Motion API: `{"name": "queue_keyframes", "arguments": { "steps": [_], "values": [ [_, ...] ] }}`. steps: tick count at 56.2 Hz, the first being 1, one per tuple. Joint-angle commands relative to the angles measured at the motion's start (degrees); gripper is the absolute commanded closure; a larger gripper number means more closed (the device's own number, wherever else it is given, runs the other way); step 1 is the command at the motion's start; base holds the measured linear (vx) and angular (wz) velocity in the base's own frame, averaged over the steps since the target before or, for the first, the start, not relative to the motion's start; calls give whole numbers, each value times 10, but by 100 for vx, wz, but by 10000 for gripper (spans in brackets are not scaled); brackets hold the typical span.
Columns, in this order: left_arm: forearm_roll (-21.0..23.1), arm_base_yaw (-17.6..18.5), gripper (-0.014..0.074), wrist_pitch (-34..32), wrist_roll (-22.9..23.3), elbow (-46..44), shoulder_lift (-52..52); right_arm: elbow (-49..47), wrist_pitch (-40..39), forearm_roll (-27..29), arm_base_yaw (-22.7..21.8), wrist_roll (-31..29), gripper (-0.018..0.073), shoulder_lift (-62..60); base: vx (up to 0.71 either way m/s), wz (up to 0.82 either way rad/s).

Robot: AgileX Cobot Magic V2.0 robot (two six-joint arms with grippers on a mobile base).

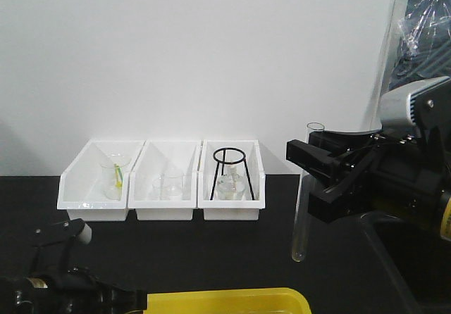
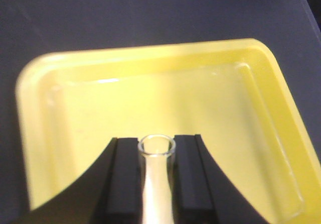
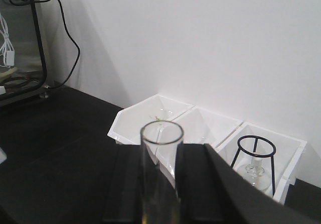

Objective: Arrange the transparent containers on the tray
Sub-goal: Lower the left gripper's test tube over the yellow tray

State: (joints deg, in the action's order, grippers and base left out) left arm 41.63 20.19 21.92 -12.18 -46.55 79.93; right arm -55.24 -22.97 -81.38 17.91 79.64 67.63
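At the far left of the front view the left arm [image 1: 49, 286] is a dark, blurred mass low in the corner, and its gripper cannot be made out there. The wrist view shows the left gripper [image 2: 157, 144] better: its two black fingers [image 2: 125, 179] press on either side of the left tube [image 2: 157, 189]. The tube's rimmed mouth sticks out just past the fingertips, and the rest runs off the bottom edge. Beyond it lies the yellow tray [image 2: 150, 50] (whether glass touches plastic, I cannot tell). From the front only the tray's far rim shows, cut by the frame. Three white bins [image 1: 79, 187] stand side by side at the wall, their clear glassware faint, with a black wire tripod [image 1: 230, 170] in the right one. Farther right, the right tube [image 1: 301, 222] is upright over the black table [image 1: 211, 247], round end down, apart from the tray. The right gripper [image 1: 309, 177] pinches it on its upper part, below the mouth, and the lower part is bare below the fingers.
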Motion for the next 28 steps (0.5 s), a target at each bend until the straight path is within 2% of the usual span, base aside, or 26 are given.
{"name": "queue_keyframes", "arguments": {
  "steps": [1, 8, 28],
  "values": [
    [97, 3, 601, -36, -66, -18, 13, -18, -3, 12, -1, -1, 572, -14, 0, 0],
    [145, 3, 601, -44, -107, -18, 55, -18, -3, 12, -1, -1, 572, -14, 0, 0],
    [144, 3, 585, -65, -104, -18, 136, -18, -3, 12, -1, -1, 572, -14, 0, 0]
  ]
}}
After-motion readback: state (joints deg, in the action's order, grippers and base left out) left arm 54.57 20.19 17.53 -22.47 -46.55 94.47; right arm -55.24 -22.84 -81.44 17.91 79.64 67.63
